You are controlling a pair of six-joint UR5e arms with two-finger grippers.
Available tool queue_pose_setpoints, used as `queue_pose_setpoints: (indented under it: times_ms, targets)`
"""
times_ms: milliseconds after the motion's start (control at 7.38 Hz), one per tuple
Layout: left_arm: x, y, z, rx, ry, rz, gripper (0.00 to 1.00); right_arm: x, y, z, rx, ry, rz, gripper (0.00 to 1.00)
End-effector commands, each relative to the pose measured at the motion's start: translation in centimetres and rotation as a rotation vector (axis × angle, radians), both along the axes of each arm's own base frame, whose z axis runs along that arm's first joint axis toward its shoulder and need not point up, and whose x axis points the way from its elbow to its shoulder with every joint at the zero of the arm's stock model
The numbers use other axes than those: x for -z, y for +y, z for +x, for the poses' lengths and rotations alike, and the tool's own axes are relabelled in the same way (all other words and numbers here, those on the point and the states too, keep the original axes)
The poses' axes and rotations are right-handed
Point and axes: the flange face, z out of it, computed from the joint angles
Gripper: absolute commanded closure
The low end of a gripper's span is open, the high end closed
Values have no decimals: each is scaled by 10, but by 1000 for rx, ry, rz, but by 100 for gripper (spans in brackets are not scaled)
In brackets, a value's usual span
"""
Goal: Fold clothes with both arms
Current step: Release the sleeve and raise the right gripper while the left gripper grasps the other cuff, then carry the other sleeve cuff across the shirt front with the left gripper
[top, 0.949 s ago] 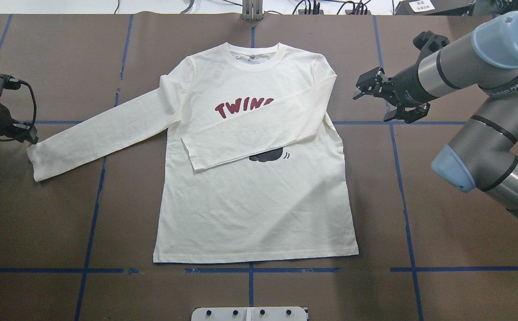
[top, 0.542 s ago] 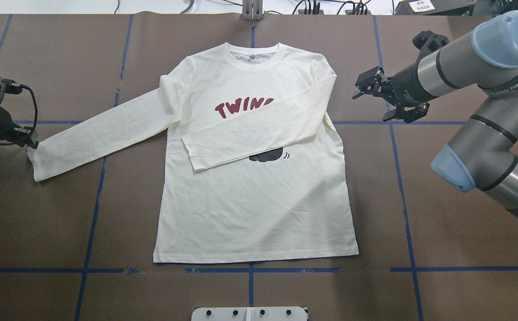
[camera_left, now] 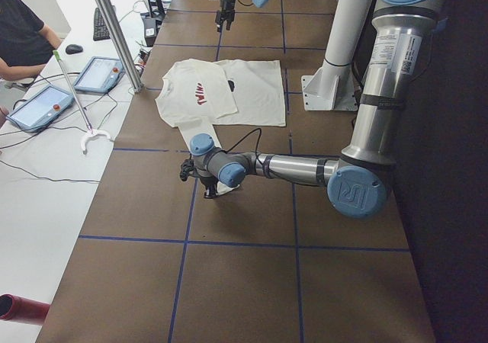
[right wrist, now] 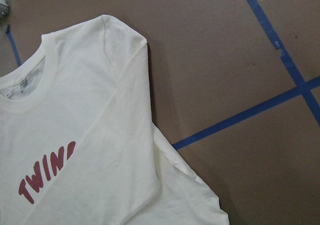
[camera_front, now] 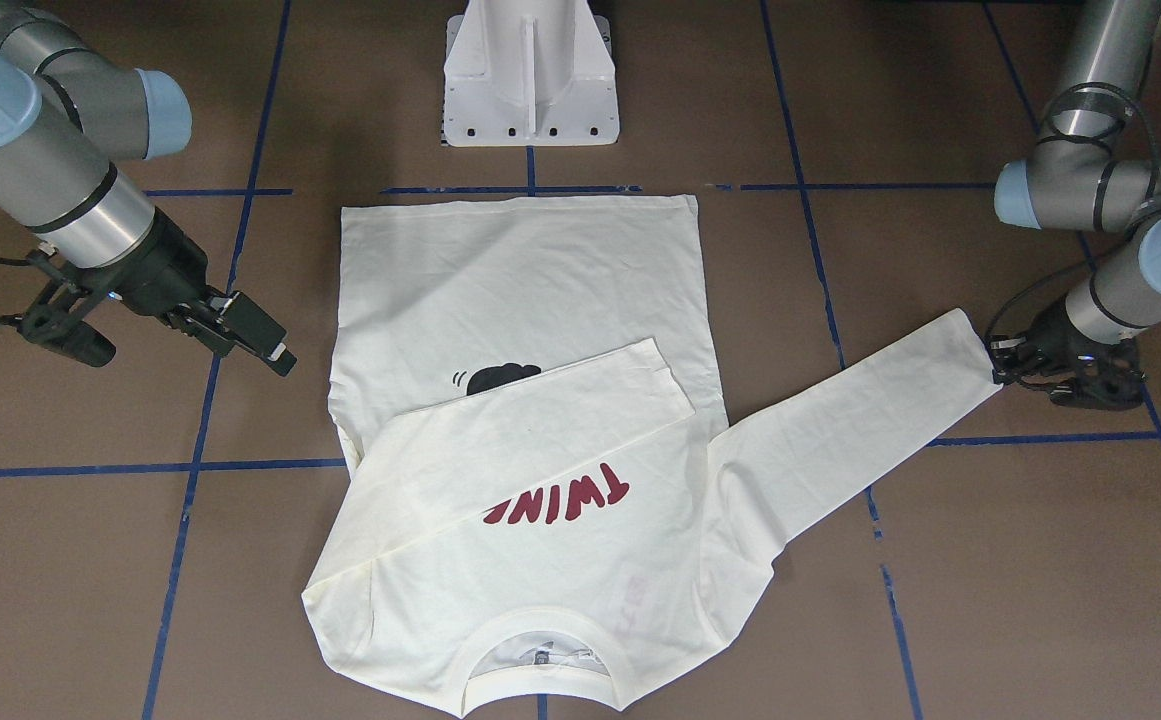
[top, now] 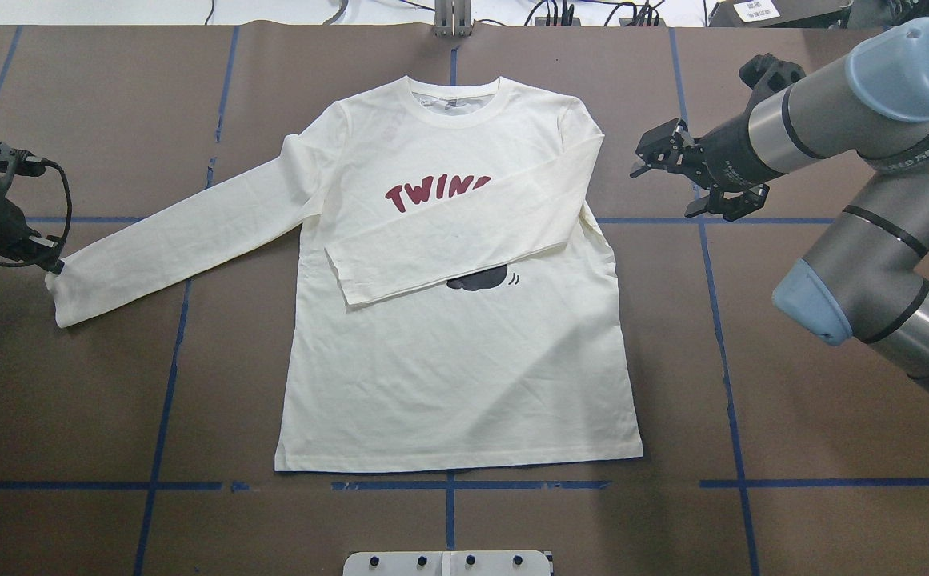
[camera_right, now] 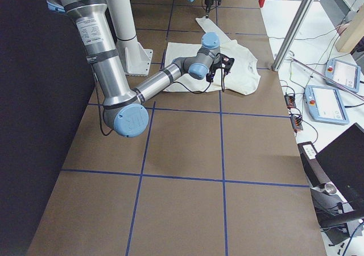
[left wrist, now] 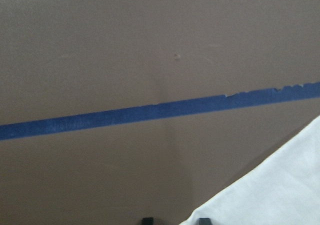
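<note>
Brown worktop [top: 832, 528] crossed by blue tape lines [top: 88, 485] spreads beneath both jaws; white bench [camera_left: 38, 198] with tablets [camera_left: 97, 75] runs beyond.

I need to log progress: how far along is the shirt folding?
Done: one sleeve lies folded across the shirt's chest. In hand: the left end effector is at the cuff of the other sleeve, which lies stretched out; whether it grips is unclear. The right end effector hovers open. Left: that sleeve and the body folds.
</note>
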Motion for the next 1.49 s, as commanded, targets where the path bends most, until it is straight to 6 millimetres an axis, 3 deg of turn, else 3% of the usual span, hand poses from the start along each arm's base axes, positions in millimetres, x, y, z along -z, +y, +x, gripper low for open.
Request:
queue_pose_setpoints:
  times_ms: [0,136,271,407,542,678,813,1084,1220,1355]
  targets:
    - [22,14,-5,-18,50,14,100,4,2,2,0,-5,5,0]
    - [68,30,-7,-47,139,-10,100,7,4,5,3,-12,9,0]
    - [134,37,-6,-40,200,-28,100,2,10,20,-2,-14,6,0]
    - [214,25,3,12,261,-16,100,-15,17,46,-9,-7,-9,0]
    - [288,7,17,88,328,-63,100,-29,19,79,-2,-7,-8,0]
    - [360,7,54,123,380,-123,100,-45,23,115,22,-7,16,0]
    - [426,23,124,127,410,-164,100,-59,30,143,36,-4,33,0]
    - [566,4,275,261,399,-173,100,-82,39,175,42,28,81,0]
    - [606,-10,327,303,389,-140,100,-86,42,179,40,33,82,0]
    - [598,0,378,320,437,-106,100,-85,44,183,36,28,88,0]
